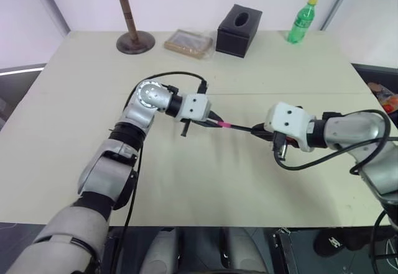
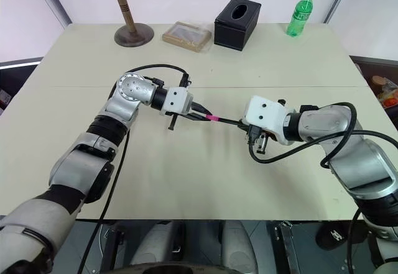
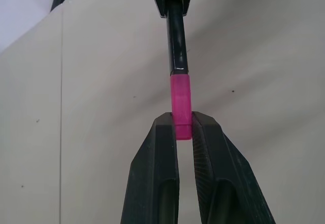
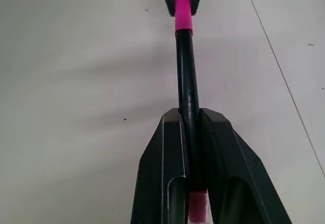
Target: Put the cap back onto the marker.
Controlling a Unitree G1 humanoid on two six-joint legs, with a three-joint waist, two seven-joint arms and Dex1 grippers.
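Note:
A thin black marker (image 1: 239, 127) hangs above the middle of the table (image 1: 87, 87), stretched between my two grippers. My right gripper (image 4: 189, 116) is shut on its black shaft, and the marker's pink rear end (image 4: 198, 208) shows between the fingers. The bright pink cap (image 3: 181, 99) sits on the marker's other end, flush against the black shaft (image 3: 176, 41). My left gripper (image 3: 183, 122) is shut on the cap's outer end. In the head views the cap (image 1: 224, 125) lies just off the left gripper's tips (image 1: 213, 122), with the right gripper (image 1: 260, 130) opposite.
Along the table's far edge stand a wooden hat stand (image 1: 127, 19), a flat wooden box (image 1: 188, 43), a black tissue box (image 1: 239, 30) and a green bottle (image 1: 301, 20).

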